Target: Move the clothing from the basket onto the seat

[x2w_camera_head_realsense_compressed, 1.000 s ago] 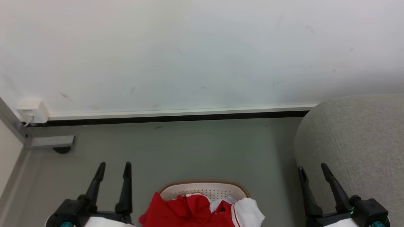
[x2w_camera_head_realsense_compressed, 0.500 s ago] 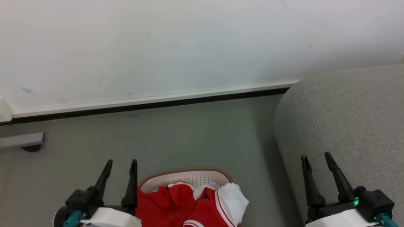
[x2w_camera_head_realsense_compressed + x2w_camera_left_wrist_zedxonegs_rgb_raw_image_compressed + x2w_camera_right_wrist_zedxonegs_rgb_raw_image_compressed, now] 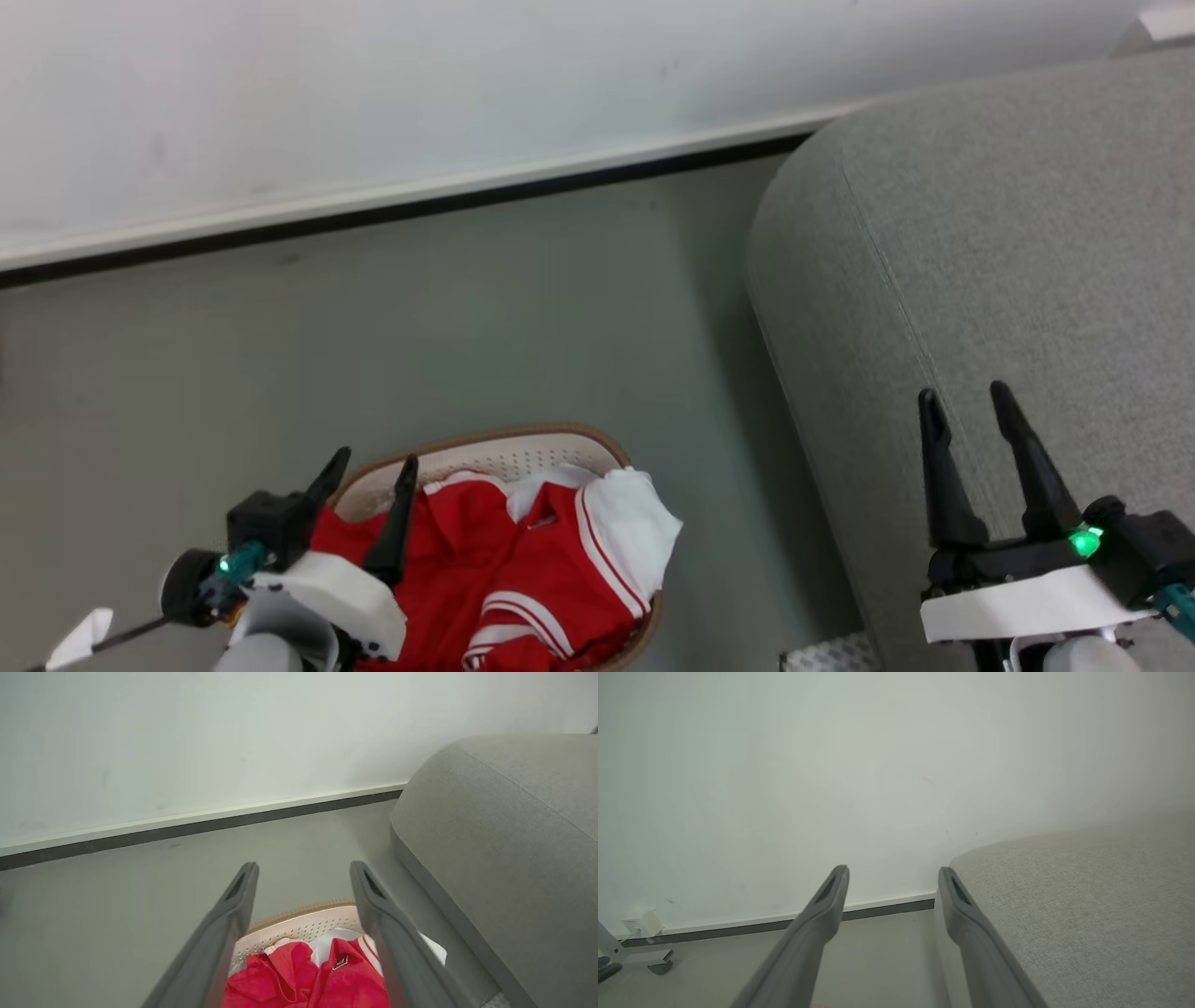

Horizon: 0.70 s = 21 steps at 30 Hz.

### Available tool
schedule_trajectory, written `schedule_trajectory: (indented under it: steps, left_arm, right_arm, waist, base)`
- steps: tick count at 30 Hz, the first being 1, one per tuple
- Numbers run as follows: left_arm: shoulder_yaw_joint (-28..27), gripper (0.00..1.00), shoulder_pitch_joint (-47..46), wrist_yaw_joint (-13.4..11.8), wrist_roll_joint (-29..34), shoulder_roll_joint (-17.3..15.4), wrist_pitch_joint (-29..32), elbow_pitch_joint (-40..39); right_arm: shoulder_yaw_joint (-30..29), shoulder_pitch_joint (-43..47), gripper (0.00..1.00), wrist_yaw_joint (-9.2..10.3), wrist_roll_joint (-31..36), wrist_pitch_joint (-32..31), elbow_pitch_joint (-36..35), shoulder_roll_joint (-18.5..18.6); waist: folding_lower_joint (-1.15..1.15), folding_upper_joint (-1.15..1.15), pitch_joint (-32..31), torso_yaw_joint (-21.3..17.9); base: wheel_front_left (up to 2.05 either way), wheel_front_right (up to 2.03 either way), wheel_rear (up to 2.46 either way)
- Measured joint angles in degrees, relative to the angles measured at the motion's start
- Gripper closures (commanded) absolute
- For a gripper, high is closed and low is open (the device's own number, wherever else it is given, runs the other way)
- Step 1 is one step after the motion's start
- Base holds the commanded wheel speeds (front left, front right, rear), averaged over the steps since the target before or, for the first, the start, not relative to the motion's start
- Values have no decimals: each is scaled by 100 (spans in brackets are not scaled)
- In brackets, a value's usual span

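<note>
Over the basket's (image 3: pixel 523 435) left side, the robot's left gripper (image 3: pixel 373 461) is hovering with its two dark fingers spread wide and nothing between them. One fingertip is showing above the brown rim and the other in front of the pale inner wall, though whether either is touching cannot be told. Inside the basket the clothing (image 3: pixel 495 560), red sports garments with thin white stripes, is lying in a loose heap. The heap is running from the basket's far wall back toward the robot, and a white panel (image 3: pixel 635 532) is spilling over the rim on the side facing the seat (image 3: pixel 980 233).

From the left wrist, the red heap (image 3: pixel 303 980) is sitting low between that gripper's (image 3: pixel 304 865) open fingers, below and just ahead of the tips, with the perforated basket wall (image 3: pixel 303 926) behind it.

Well to the right of the basket, the right gripper (image 3: pixel 964 392) is hanging empty over the grey seat, jaws equally wide — its wrist camera is looking past its own fingers (image 3: pixel 893 871) at upholstery (image 3: pixel 1087 905) and wall.

The left arm is plainly the nearer one. The pick appears to be calling for a downward dip into the heap — then a carry rightward from the basket to the seat.
</note>
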<state>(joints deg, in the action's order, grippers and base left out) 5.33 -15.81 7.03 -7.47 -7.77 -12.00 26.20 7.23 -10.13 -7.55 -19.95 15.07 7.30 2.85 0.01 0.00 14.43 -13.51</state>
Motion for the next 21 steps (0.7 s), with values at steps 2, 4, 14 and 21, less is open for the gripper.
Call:
schedule_trajectory:
  steps: [2, 4, 14, 21]
  left_arm:
    - [111, 0, -188, 2, 51, -92, 138, 214]
    - [275, 0, -372, 11, 88, -196, 331, 453]
    - [1032, 0, -1256, 47, 260, -751, 932, 1864]
    - [1838, 0, -1803, 49, 517, -1032, 1205, 2708]
  right_arm:
    - [-65, -71, 0, 0, -58, 8, -51, 1]
    - [-131, -126, 0, 0, -105, 8, -114, 1]
    - [-216, -487, 0, 0, -520, 9, -365, 2]
    - [-420, -786, 0, 0, -1089, 10, -865, 4]
  waist:
    - [0, 0, 167, -76]
    - [0, 0, 338, -149]
    - [0, 0, 1185, -486]
    - [0, 0, 1761, -707]
  base:
    - [0, 0, 0]
    - [0, 0, 0]
    - [0, 0, 0]
    - [0, 0, 0]
